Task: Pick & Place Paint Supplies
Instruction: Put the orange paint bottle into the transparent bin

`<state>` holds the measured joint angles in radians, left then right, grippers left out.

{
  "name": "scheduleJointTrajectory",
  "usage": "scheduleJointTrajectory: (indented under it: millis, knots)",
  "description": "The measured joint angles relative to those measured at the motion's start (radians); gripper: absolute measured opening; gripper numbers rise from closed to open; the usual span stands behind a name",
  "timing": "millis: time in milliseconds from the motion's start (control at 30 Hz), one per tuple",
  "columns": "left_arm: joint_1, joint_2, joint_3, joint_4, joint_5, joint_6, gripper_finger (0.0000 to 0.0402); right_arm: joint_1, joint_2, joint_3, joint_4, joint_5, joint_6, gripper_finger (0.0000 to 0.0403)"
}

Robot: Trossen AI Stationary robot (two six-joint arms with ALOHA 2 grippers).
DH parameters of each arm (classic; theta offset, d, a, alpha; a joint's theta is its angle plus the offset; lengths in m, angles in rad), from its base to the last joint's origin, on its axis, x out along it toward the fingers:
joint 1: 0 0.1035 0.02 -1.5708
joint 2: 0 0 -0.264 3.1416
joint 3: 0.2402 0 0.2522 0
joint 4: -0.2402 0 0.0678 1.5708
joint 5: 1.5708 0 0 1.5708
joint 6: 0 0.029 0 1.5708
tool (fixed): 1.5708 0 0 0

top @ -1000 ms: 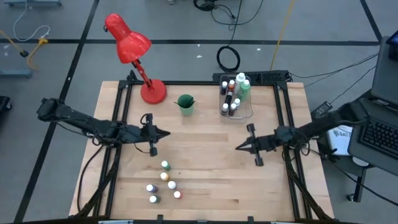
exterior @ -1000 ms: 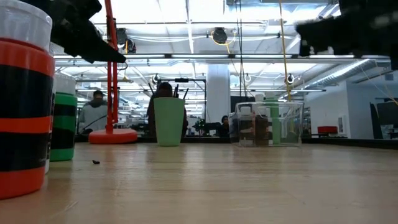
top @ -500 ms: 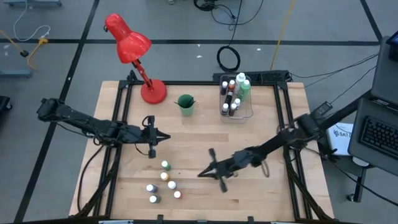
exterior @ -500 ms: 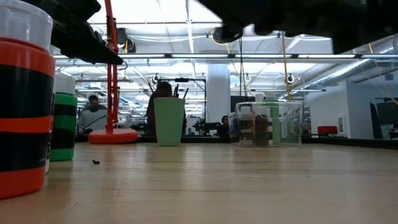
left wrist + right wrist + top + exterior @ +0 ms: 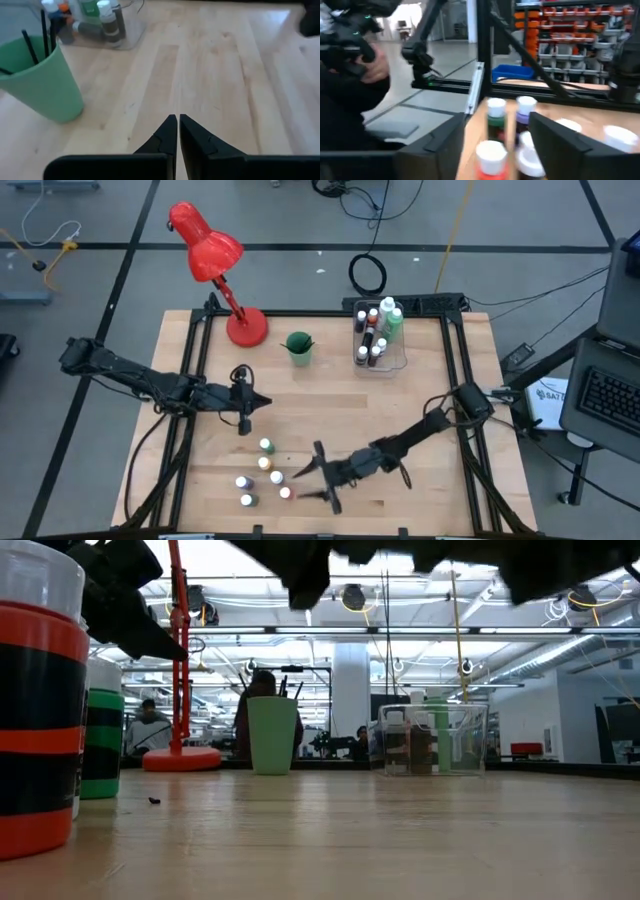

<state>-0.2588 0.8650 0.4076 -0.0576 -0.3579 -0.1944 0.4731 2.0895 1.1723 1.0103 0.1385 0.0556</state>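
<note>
Standing upright: tiny white-capped paint bottles, assorted colours.

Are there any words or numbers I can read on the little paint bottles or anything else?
None can be read.
Paint bottles: no label text shows.
White paper beside the table: dark print, too small to read.
Bins on the shelves behind: too blurred.

Six small white-capped paint bottles stand upright, clustered near the table's front edge.
</note>
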Motion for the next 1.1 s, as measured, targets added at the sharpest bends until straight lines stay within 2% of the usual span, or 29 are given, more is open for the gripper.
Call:
scheduleJointTrajectory:
  millis: [167,267,600,800,933,1100]
  knots:
    - [-0.027,0.0,0.0,0.001,-0.002,-0.06,0.0024,0.066,0.04,0.126,-0.164,0.197,-0.034,0.027]
    - [-0.041,0.001,0.0,0.001,-0.007,-0.077,0.0024,0.077,0.083,0.183,-0.215,0.254,-0.022,0.0285]
    - [-0.071,0.001,0.0,0.001,-0.01,-0.097,0.0024,0.07,0.123,0.209,-0.17,0.254,0.057,0.0293]
    - [-0.078,0.001,0.0,0.001,-0.01,-0.097,0.0024,0.058,0.123,0.209,-0.237,0.247,0.08,0.0293]
    - [-0.078,0.001,0.0,0.001,-0.011,-0.098,0.0024,0.047,0.124,0.209,-0.244,0.185,0.083,0.0293]
    - [-0.078,0.001,0.0,0.001,-0.043,-0.097,0.0024,0.039,0.165,0.21,-0.199,0.17,0.056,0.0293]
